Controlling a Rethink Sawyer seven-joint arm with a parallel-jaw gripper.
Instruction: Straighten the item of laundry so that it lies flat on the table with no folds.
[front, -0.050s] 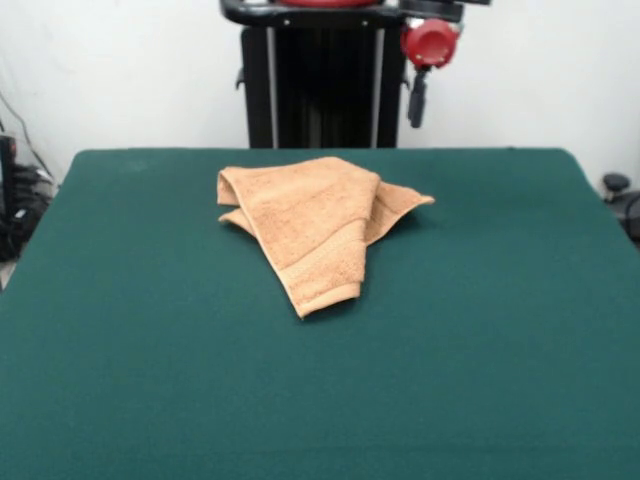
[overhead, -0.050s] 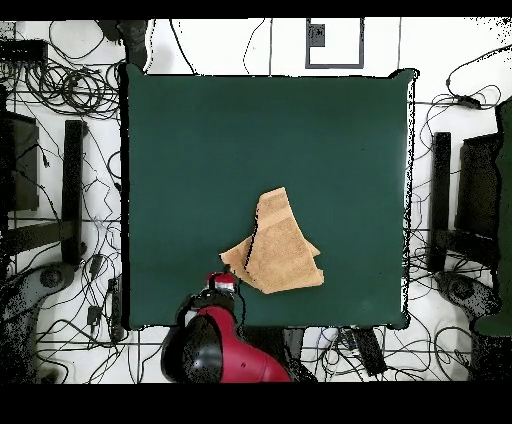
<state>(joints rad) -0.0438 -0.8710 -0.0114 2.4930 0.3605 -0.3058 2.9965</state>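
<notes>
Towel: a small light orange-tan terry-cloth towel (front, -0.050s: 312, 222) lies crumpled and folded over itself on the tabletop, not flat
Tabletop: a large rectangular surface covered in dark green felt-like cloth (front, -0.050s: 150, 380), far bigger than the towel
Position: in the front view the towel sits in the far half of the tabletop, near the middle from side to side; in the overhead view (overhead, -0.050s: 276, 245) it lies in the half toward the robot's base
Long axis: in the front view the folded bundle runs from a wide end at the far left down to a narrow end at the near right of centre, where it tapers to a blunt tip
Layers: a top flap with a woven band near its hem covers a lower layer, whose corner pokes out to the right
Pincer: the black pincer (front, -0.050s: 417, 100) hangs below a red joint at the tabletop's far edge, clear of the towel; it cannot be told whether its fingers are apart or together
</notes>
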